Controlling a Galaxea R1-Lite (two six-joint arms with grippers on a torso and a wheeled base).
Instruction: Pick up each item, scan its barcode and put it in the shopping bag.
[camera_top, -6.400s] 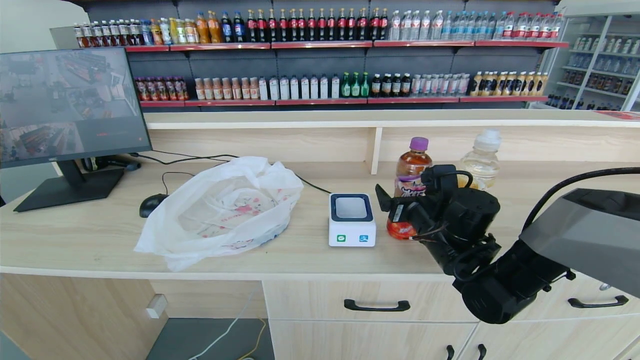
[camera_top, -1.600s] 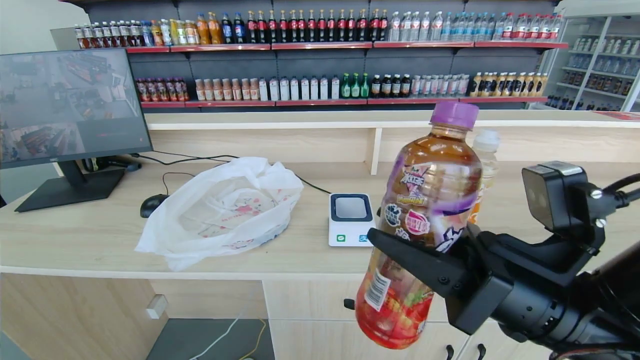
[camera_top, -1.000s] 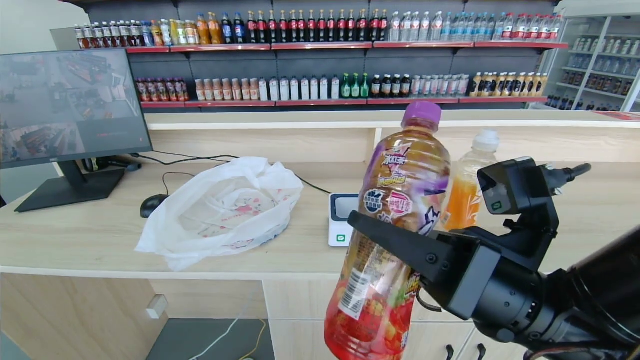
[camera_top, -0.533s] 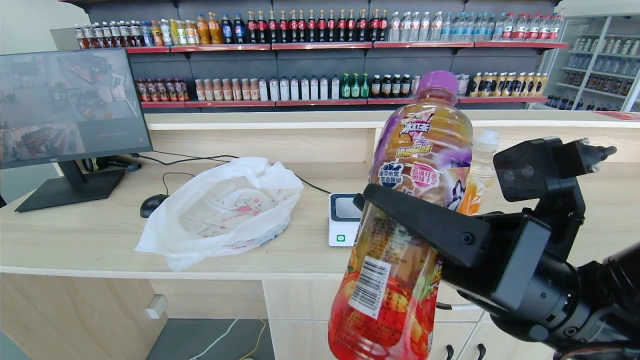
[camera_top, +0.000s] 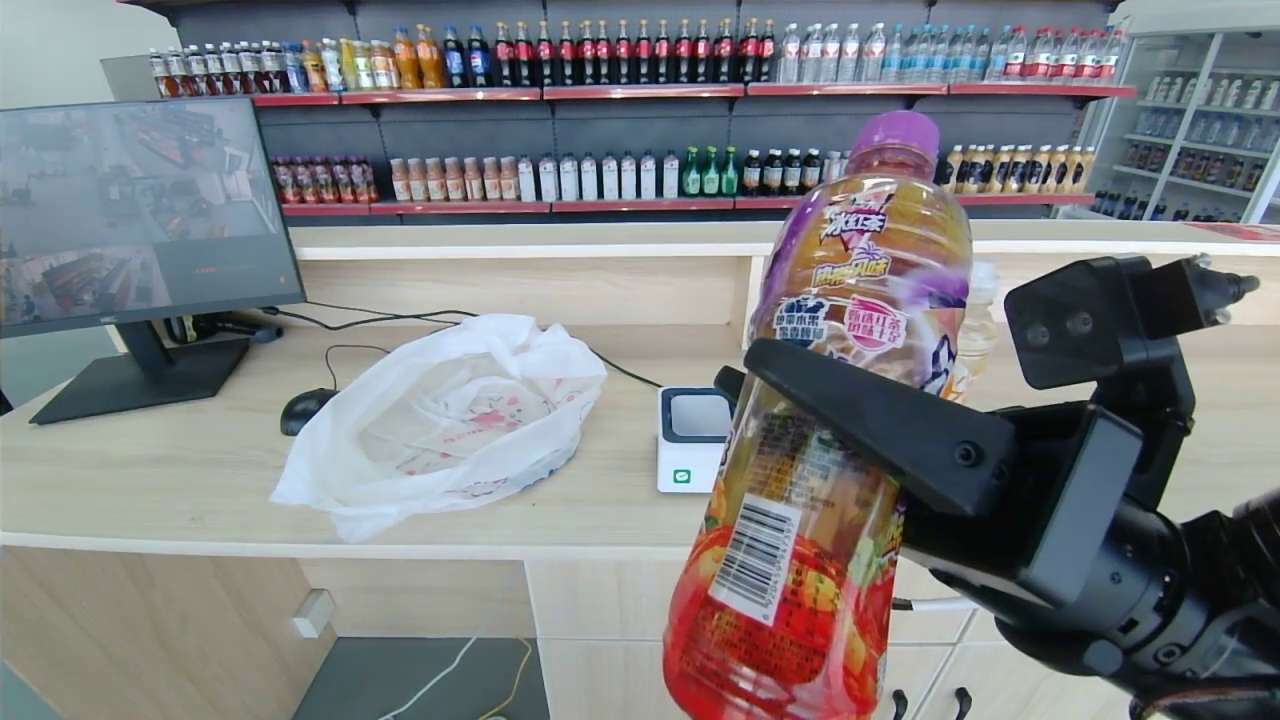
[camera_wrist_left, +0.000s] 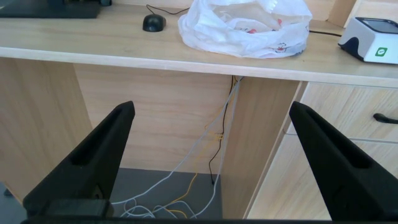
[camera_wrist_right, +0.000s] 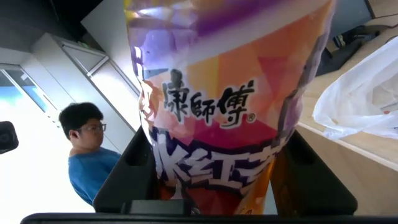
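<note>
Off the counter's (camera_top: 200, 480) front edge, toward its right end, your right gripper (camera_top: 745, 372) has the bottle (camera_top: 830, 450) up in the air. Its fingers are clamped on the bottle's middle from both sides. The bottle is tilted: purple cap up and leaning right, red bottom low and nearest the head camera. The barcode on the lower label faces that camera. From the right wrist, you see the label close up, with a black finger pressed on each side.

Your left gripper (camera_wrist_left: 211, 155) is held level in front of the counter, at about the height of its top. Its fingers are spread wide with nothing between them.

The scanner (camera_top: 695, 440) sits on the counter near the front edge, about mid-length, its right part hidden behind the bottle. The bag (camera_top: 450, 420) lies slumped just left of the scanner. The mouse (camera_top: 303, 408) is at the bag's left side, the monitor (camera_top: 140, 210) at the counter's left end. A second bottle (camera_top: 980, 320) stands toward the back right, mostly hidden by the held one.
</note>
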